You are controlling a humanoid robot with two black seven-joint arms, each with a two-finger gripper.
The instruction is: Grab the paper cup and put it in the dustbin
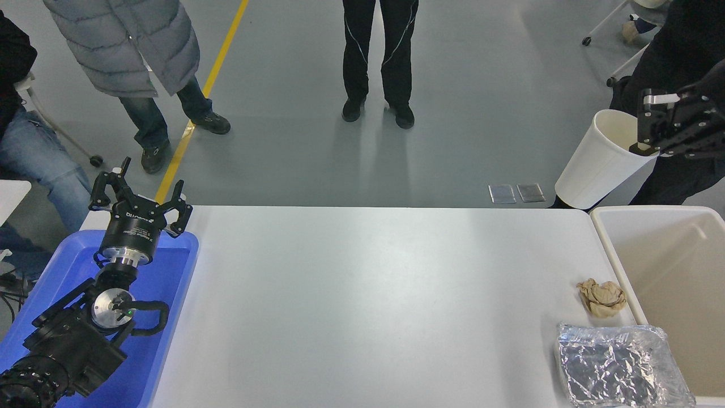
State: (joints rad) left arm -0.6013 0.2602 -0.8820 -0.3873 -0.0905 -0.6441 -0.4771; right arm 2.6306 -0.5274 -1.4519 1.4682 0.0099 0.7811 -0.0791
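My right gripper point(647, 127) is shut on the rim of the white paper cup point(597, 161) and holds it tilted, high in the air beyond the table's far right corner. The cup's base hangs to the lower left, just left of and above the dustbin's far left corner. The cream-white dustbin point(609, 243) stands at the table's right end, its beige inside showing nothing in it. My left gripper point(139, 198) is open and parked over the blue tray at the lower left.
A crumpled brown paper ball point(602, 297) lies next to the dustbin's left wall. A crinkled foil tray point(617, 365) sits in front of it. The blue plastic tray point(164, 283) is at the left edge. Several people stand beyond the table.
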